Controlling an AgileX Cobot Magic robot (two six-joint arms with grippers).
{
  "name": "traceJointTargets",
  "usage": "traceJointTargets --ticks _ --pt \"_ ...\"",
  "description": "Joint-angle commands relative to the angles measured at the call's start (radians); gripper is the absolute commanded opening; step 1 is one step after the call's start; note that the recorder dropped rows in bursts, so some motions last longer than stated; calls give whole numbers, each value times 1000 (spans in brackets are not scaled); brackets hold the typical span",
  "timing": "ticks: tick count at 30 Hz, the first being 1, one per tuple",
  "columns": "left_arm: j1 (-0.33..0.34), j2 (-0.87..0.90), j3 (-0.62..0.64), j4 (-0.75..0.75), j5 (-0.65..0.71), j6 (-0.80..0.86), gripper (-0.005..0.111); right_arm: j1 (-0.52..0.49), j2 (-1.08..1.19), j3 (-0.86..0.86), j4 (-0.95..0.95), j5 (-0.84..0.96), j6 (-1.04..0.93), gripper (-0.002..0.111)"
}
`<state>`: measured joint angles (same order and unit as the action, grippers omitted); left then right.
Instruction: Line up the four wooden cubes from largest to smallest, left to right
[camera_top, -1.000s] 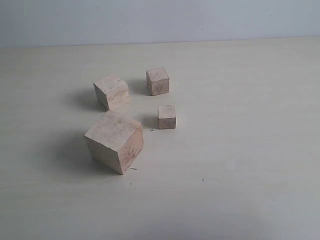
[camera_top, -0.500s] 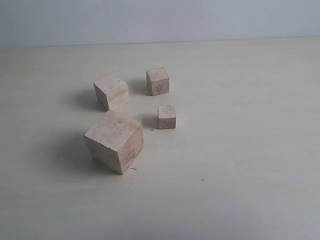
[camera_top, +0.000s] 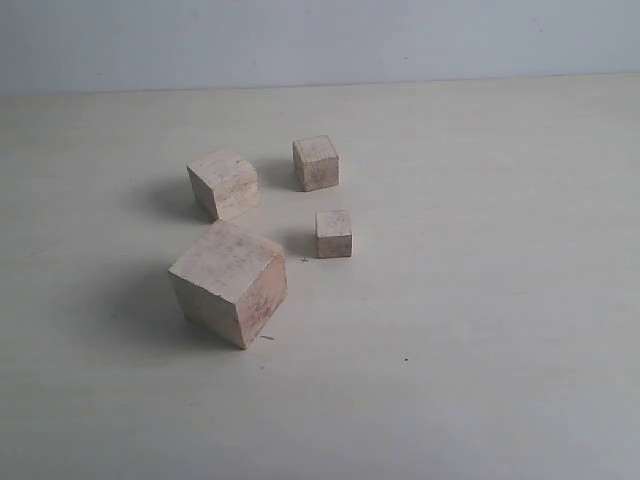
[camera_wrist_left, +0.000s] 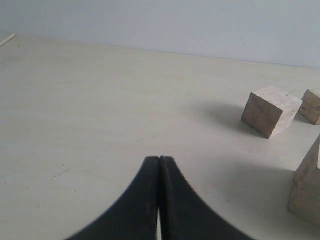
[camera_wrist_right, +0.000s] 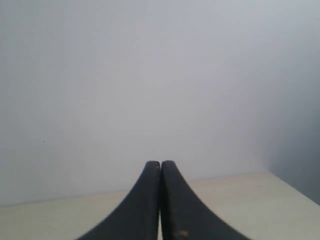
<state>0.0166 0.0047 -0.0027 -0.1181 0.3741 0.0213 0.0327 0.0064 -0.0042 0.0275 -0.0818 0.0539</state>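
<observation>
Four pale wooden cubes sit on the table in the exterior view, in a loose cluster left of centre. The largest cube (camera_top: 229, 283) is nearest the front, turned corner-on. Behind it is the second-largest cube (camera_top: 223, 184), with the third cube (camera_top: 316, 163) to its right. The smallest cube (camera_top: 334, 233) lies right of the largest. Neither arm shows in the exterior view. My left gripper (camera_wrist_left: 159, 158) is shut and empty, low over bare table; the second-largest cube (camera_wrist_left: 271, 110), the edge of the largest cube (camera_wrist_left: 307, 192) and a sliver of the third cube (camera_wrist_left: 312, 105) show in that view. My right gripper (camera_wrist_right: 160, 162) is shut, facing the wall.
The pale tabletop (camera_top: 480, 300) stretches wide on all sides of the cubes, and a plain grey-white wall (camera_top: 320, 40) rises behind its far edge. The right wrist view shows a table corner (camera_wrist_right: 280, 190) below the wall.
</observation>
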Motion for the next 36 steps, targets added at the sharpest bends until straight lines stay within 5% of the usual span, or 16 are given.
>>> traceJointTargets --ticks 1,9,20,23,29,36 --pt "-7 -5 3 3 -14 2 0 1 -6 4 0 -199 26 0" --pt "-7 -5 3 3 -14 2 0 1 27 -207 28 -72 105 0" --pt "-7 -5 3 3 -14 2 0 12 531 -750 33 290 103 0" --pt "-7 -5 3 3 -14 2 0 104 762 -930 38 410 75 0" --pt "-7 -5 3 3 -14 2 0 375 1325 -1383 375 959 -412 0" --pt "-7 -5 3 3 -14 2 0 391 1552 -1476 600 943 -362 0"
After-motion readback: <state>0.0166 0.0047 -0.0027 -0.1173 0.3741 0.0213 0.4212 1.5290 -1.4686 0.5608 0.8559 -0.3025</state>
